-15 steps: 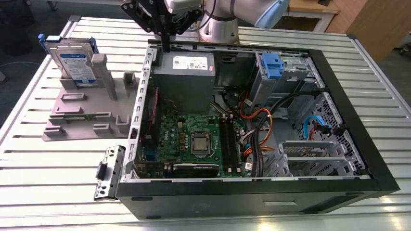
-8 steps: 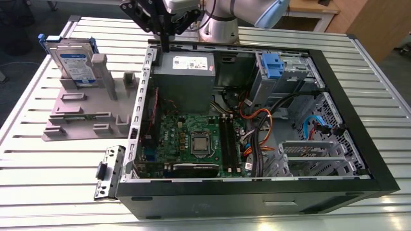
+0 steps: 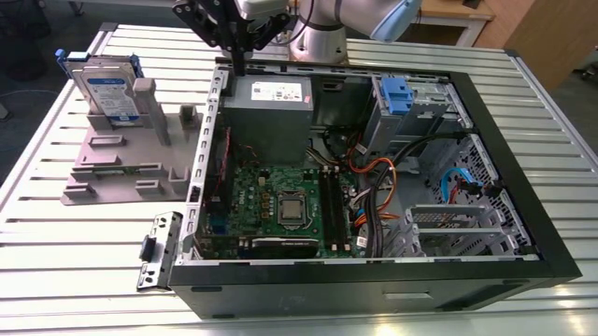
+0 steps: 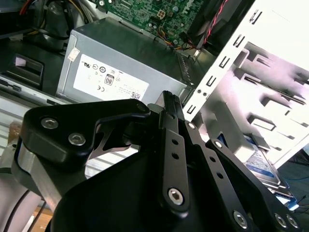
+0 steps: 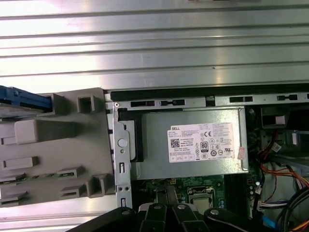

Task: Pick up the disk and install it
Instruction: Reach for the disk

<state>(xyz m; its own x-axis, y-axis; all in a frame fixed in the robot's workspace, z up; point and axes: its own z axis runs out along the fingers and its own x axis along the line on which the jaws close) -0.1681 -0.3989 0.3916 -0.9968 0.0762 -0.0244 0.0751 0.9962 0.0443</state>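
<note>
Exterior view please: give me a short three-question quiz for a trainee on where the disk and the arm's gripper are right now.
1. True or false: the disk stands upright in the grey stand, outside the case.
2. Pick one. The gripper hangs nearest to: A, the case corner by the grey metal box; B, the disk's top edge; C, the processor socket.
3. Fill the gap: the jaws are shut and hold ____.

Key: 1 true; 2 A; 3 nothing.

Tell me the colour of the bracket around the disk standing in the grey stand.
Blue; the bracket round the disk shows best in the exterior view.
</note>
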